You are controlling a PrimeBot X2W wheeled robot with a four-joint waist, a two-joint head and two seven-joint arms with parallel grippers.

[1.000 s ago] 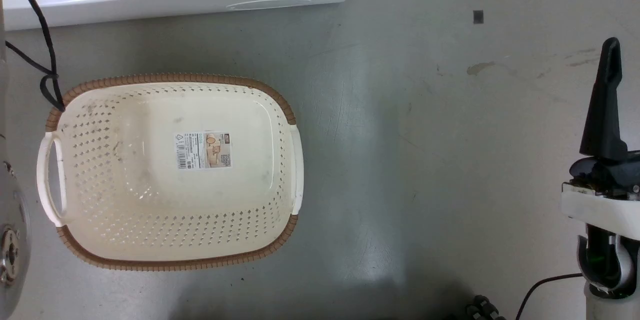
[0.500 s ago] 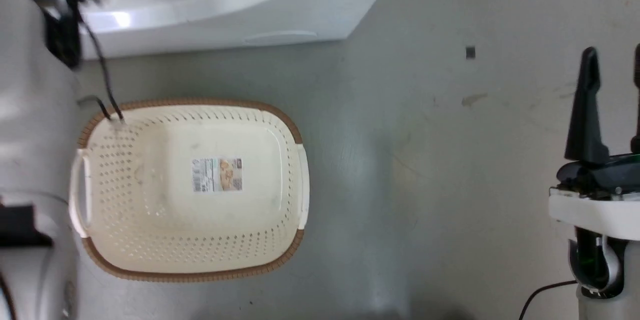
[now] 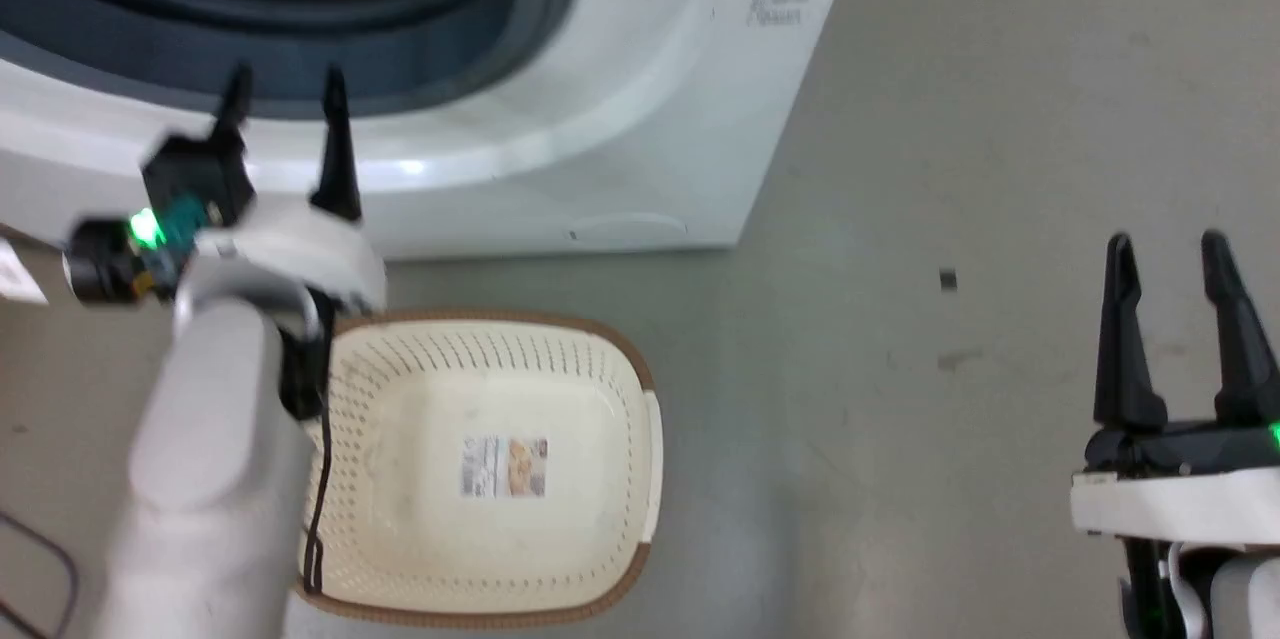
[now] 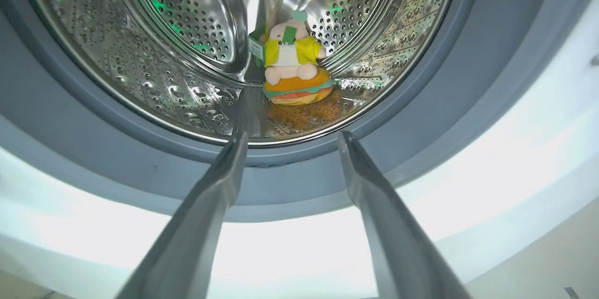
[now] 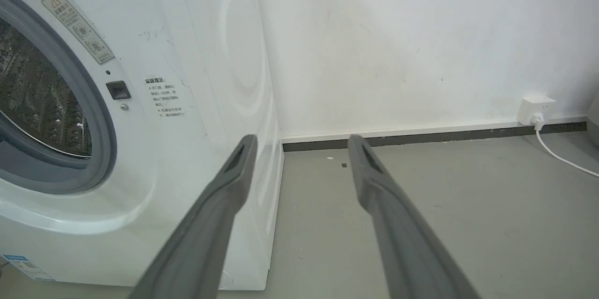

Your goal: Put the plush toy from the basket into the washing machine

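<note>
The left gripper [image 3: 285, 84] has its two fingers spread apart and holds nothing. It points at the round mouth of the washing machine [image 3: 640, 109]. The plush toy [image 4: 295, 81] sits deep inside on the shiny drum [image 4: 154, 69], well apart from the fingers. The right gripper [image 3: 1165, 249] also has its fingers apart and holds nothing, out over the grey floor [image 3: 950, 99]. The basket [image 3: 590, 359] stands on the floor just in front of the washing machine, beside the left arm.
</note>
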